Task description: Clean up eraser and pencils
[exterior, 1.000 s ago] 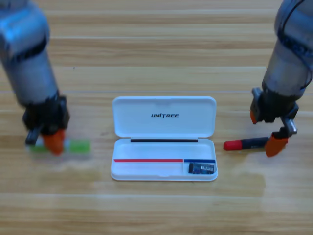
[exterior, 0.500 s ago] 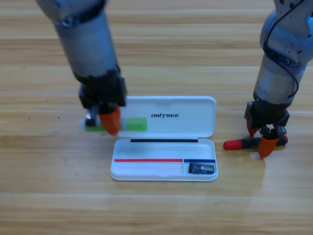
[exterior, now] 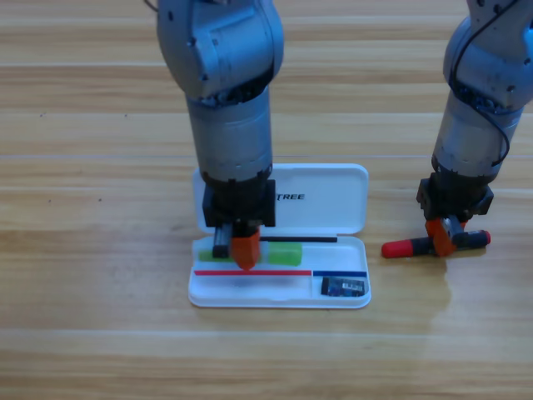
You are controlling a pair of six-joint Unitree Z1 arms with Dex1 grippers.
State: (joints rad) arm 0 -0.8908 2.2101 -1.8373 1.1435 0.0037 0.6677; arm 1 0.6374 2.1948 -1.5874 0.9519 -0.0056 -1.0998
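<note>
Hovering left hand (exterior: pixel 241 247) over case (exterior: pixel 333 187)

The left arm's black gripper with orange jaws (exterior: pixel 240 247) has carried the pale green pencil with the bright green end (exterior: pixel 279 254) from the desk's left side to over the open white plastic case (exterior: pixel 358 293). The right gripper (exterior: pixel 444 236) has closed down onto the black, red-ended pencil (exterior: pixel 405 247).

2 grey arms; orange jaws
</note>
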